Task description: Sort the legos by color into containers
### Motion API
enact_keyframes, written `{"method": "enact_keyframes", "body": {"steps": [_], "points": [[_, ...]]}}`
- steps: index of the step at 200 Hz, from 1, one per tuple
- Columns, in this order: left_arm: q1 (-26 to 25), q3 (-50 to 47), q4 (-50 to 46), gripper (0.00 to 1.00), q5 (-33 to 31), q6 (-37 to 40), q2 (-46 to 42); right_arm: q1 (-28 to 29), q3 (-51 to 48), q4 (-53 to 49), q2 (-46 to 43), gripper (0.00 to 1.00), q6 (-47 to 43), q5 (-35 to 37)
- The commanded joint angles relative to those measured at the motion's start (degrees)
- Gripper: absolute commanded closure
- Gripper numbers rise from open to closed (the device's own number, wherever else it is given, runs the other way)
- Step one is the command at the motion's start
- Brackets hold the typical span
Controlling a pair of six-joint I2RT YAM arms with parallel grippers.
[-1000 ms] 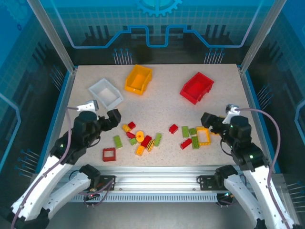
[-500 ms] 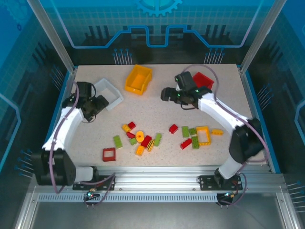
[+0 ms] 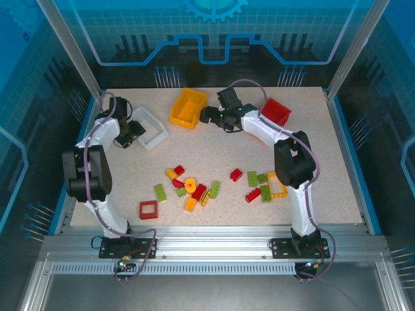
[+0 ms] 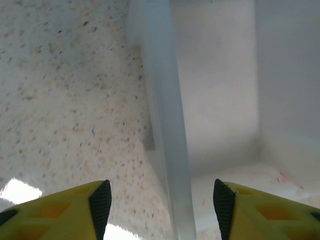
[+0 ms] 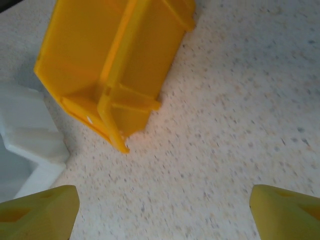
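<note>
Logged nothing sorted so far: left end effector [image 4: 160, 200] spread astride wall of white bin [image 4: 165, 125], not pinching; right end effector [image 5: 165, 205] spread wide, empty, yellow bin [image 5: 100, 60] just ahead; all bins, red bin [image 3: 277, 111] included, apparently bare; legos [image 3: 194, 188] all loose on desk [image 3: 311, 149], well behind both.

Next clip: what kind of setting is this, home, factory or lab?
Most likely a purpose-built robot lab or demo cell: a speckled beige tabletop boxed in by blue printed wall panels on silver aluminium posts, with a slotted metal mounting rail along the near edge.
</note>
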Motion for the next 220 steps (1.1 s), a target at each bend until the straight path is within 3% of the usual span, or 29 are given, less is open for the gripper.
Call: {"method": "enact_keyframes", "body": {"steps": [1, 58, 105, 134, 220], "points": [[0.6, 3.5, -0.1, 0.46, -1.5, 3.6, 2.8, 0.9, 6.4, -0.1, 4.1, 0.10, 0.7, -1.1], [0.7, 6.5, 1.5, 0.51, -2.2, 6.2, 5.6, 0.9, 20.0, -0.5, 15.4, 0.13, 1.1, -1.6], [0.7, 7.9, 1.8, 0.54, -3.5, 8.4, 6.5, 0.8, 34.7, -6.4, 25.1, 0.21, 1.8, -0.8], [0.6, 9.5, 1.3, 0.61, -3.0, 10.5, 7.6, 0.7, 41.4, -10.0, 29.3, 0.28, 2.4, 0.6], [-1.9, 11.5, 1.7, 0.71, -2.4, 16.1, 9.4, 1.1, 40.4, -18.6, 25.7, 0.72, 0.0, 8.9]]}}
